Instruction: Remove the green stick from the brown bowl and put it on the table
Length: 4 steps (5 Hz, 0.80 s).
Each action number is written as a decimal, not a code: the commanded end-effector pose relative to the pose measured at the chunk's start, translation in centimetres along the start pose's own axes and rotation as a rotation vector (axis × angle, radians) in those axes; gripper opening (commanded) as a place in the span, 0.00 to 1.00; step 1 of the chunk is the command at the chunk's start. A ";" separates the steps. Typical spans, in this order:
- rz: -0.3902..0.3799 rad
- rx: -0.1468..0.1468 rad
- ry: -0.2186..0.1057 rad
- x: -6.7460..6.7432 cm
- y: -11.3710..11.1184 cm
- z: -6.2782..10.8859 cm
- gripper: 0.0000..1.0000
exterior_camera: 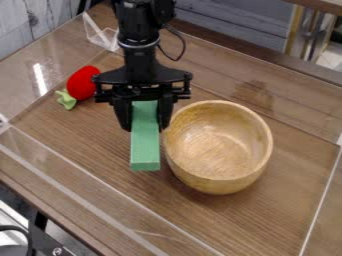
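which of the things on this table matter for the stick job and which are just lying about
Part of the job:
- flat light-green rectangular stick, clamped in the gripper, out of the bowl
- round light-tan wooden bowl, now empty
- dark-brown wood-grain table, where the stick goes

Just lying about:
- red ball-like object with a green stem
- clear plastic piece at the back

Bare table (80, 150) left of brown bowl (221, 146)

stick (144, 143) in tool (140, 110) just left of bowl (219, 145), ball-like object (86, 82) far left on table (80, 150)
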<state>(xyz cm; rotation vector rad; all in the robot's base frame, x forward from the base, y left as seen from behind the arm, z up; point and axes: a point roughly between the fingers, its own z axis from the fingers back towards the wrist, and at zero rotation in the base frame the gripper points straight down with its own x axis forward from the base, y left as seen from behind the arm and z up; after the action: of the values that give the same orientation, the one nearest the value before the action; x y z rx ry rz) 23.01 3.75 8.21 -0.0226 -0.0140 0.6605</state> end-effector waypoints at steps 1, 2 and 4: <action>0.054 -0.016 -0.040 0.7 -0.1 1.4 0.00; 0.099 -0.012 -0.037 0.4 0.0 1.8 0.00; 0.015 -0.009 -0.023 0.0 0.5 -0.1 0.00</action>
<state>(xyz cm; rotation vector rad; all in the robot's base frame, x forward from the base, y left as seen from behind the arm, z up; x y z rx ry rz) 22.29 3.74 7.56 -0.0191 -0.0113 0.6671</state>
